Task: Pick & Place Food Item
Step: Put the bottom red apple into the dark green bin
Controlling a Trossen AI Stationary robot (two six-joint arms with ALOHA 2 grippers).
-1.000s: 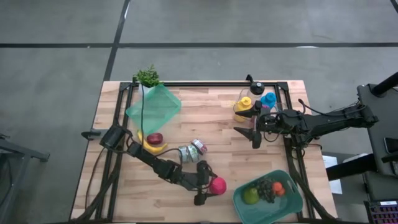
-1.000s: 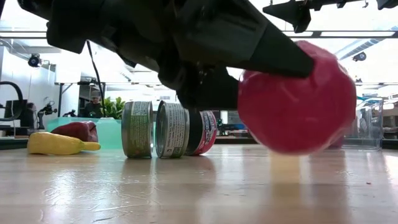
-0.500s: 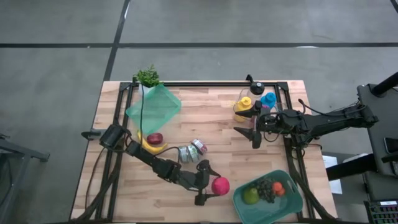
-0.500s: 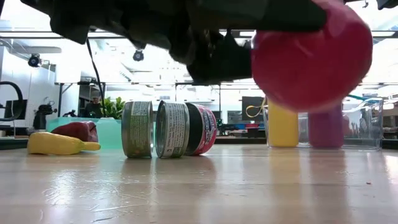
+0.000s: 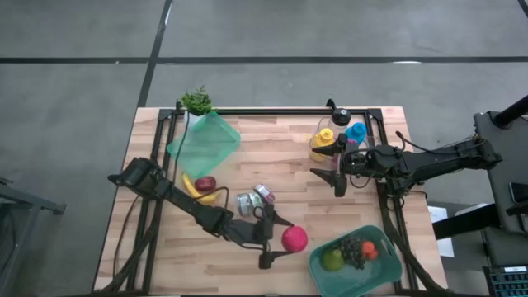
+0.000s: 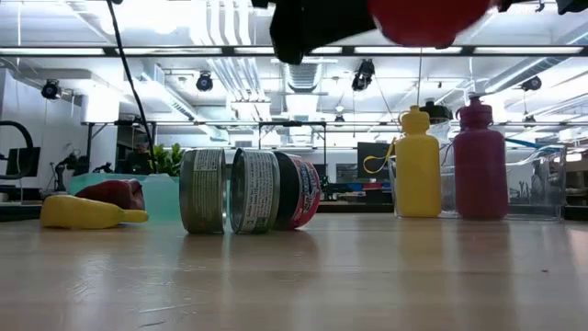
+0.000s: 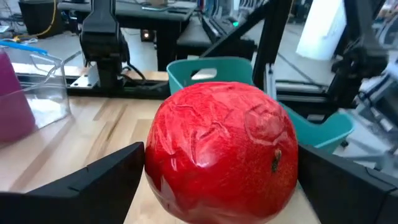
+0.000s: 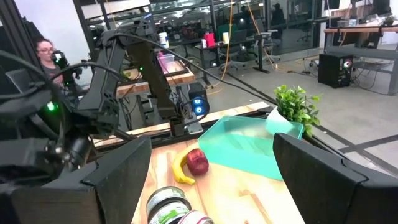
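Note:
A red round fruit (image 7: pixel 224 149) with wrinkled skin hangs in the air near the table's front middle (image 5: pixel 294 238), with my left gripper (image 5: pixel 283 241) wide open around it. In the low view only the fruit's underside (image 6: pixel 427 18) shows at the top edge. A teal bin (image 5: pixel 375 272) stands on the table just right of the fruit, holding a green apple, grapes and an orange piece. My right gripper (image 5: pixel 334 180) hovers open near the bottles at the table's right, with nothing between its fingers (image 8: pixel 118 180). My left gripper holds the red fruit between its two fingers, one on each flank (image 7: pixel 152 168). The fingers (image 7: pixel 93 183) come nearly level from the table's left side. The fruit is lifted well clear of the table top.
Three cans (image 5: pixel 254 198) lie on their sides mid-table. A banana and a dark red fruit (image 5: pixel 205 186) lie left of them. A teal lid (image 5: pixel 204 140) and a small plant (image 5: pixel 196 101) are at the far left. A yellow bottle (image 5: pixel 323 142) and a blue-capped one (image 5: pixel 355 132) stand far right.
My left gripper has risen with the red fruit. The fruit, low over the table a second ago, is now almost above the low view's top edge.

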